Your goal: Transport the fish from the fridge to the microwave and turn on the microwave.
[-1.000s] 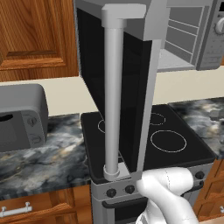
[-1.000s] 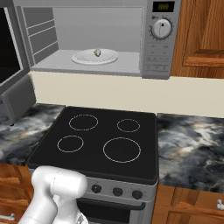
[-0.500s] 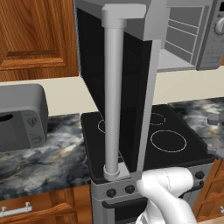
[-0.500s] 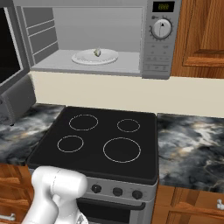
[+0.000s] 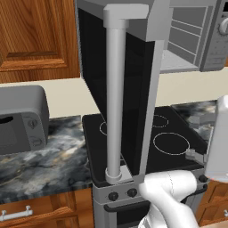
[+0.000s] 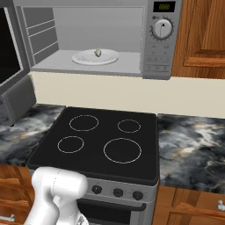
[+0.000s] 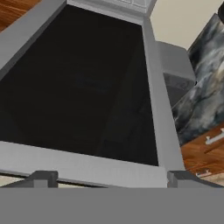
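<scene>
While one microwave [image 6: 101, 37] stands open, upper frame, door [image 5: 116, 84] swung wide over one four-ring stove [image 6: 99, 140]; marble bench [image 6: 191, 147] either side. One fish [image 6: 98, 52] on turntable plate [image 6: 83, 57] inside. Tool [image 7: 109, 178] tips apart, facing door glass.

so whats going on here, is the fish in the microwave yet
Yes. The fish lies on the white plate inside the microwave, whose door is swung wide open over the stove. The robot arm sits low in front of the stove, and its gripper is open, empty, and facing the dark glass of the door. Nothing is being carried. The door looks like the next thing to deal with, before the microwave can be switched on at its knob.
</scene>
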